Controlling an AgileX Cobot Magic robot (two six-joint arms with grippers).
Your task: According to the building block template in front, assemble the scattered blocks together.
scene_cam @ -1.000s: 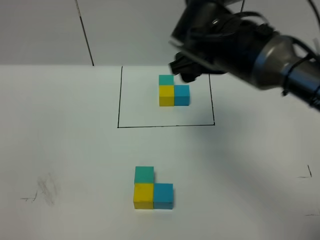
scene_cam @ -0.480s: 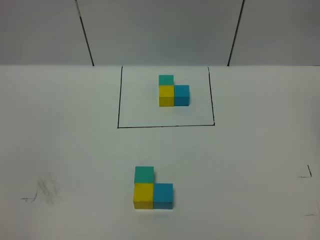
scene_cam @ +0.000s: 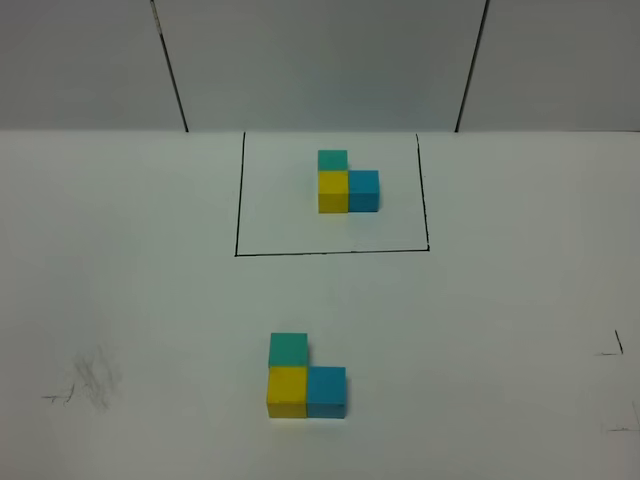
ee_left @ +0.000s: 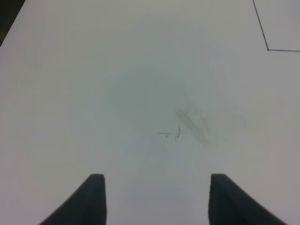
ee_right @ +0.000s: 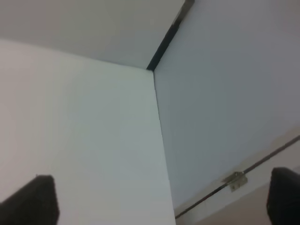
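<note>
The building block template (scene_cam: 346, 181) is an L of teal-green, yellow and blue cubes inside a black-line rectangle (scene_cam: 236, 200) at the back of the white table. The scattered blocks stand joined in the same L near the front: teal-green (scene_cam: 288, 349) behind yellow (scene_cam: 287, 391), blue (scene_cam: 326, 392) to the right of yellow. Neither arm shows in the exterior high view. My left gripper (ee_left: 157, 194) is open and empty above bare table with a pencil smudge. My right gripper (ee_right: 161, 197) is open and empty, facing the table's edge and a wall.
Pencil smudges (scene_cam: 88, 382) mark the table at the front left, and small pen marks (scene_cam: 612, 347) at the right edge. A corner of the black rectangle (ee_left: 268, 48) shows in the left wrist view. Grey wall panels (scene_cam: 320, 60) stand behind the table.
One second ago the right arm hung over the back right of the template rectangle. It has withdrawn out of the exterior high view. The blocks have not moved.
</note>
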